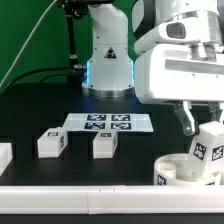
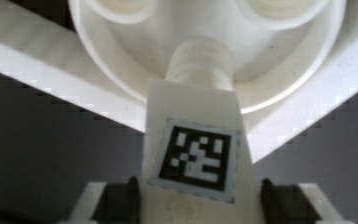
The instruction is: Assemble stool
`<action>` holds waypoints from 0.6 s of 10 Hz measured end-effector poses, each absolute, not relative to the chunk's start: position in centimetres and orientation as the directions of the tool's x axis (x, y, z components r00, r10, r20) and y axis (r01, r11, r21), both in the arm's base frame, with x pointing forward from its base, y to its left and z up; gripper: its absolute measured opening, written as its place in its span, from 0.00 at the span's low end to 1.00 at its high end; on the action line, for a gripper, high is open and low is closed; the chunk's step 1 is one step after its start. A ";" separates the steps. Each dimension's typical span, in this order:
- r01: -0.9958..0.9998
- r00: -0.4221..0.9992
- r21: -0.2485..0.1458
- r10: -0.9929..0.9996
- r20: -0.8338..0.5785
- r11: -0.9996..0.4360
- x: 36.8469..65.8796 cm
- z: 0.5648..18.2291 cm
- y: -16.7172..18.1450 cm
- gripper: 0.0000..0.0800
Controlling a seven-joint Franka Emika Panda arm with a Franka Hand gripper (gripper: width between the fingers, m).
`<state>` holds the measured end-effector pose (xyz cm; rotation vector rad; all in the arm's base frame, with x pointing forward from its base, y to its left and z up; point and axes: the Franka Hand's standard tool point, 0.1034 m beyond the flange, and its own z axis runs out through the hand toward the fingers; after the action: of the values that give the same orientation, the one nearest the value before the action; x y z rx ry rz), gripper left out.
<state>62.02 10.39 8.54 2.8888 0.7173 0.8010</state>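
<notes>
Closure of the pincer (image 1: 201, 126) on a short blocky leg (image 1: 211, 147) is seen at the exterior view's right. The jaws are drawn narrow and the leg is clamped between them, roughly upright, with its black-and-white tag turned toward the camera. The lower end of this leg is set at the round seat (image 1: 184, 170), which lies on the black desk (image 1: 40, 110) close to the front edge at the exterior view's right. Whether the leg is fully seated in a socket cannot be told.

In the wrist view the leg (image 2: 197, 120) is shown reaching away from the fingers (image 2: 115, 200) to the seat (image 2: 158, 40), where its far end is met between two rounded hollows. The tag on the leg is seen sharply there, just beyond the pincer (image 2: 194, 202).

Elsewhere on the desk, one loose leg (image 1: 52, 143) is found toward the exterior view's left and a second loose leg (image 1: 104, 145) near the middle. They lie apart from each other and well apart from the seat. Just behind them the marker board (image 1: 110, 123) lies flat. A plain white block (image 1: 3, 156) is cut off by the exterior view's left edge.
</notes>
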 end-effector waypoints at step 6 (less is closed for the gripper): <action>0.390 0.745 0.172 0.420 0.519 -0.905 62.3 8.3 11.0 0.42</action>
<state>62.25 11.03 8.34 2.8847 0.6695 0.8783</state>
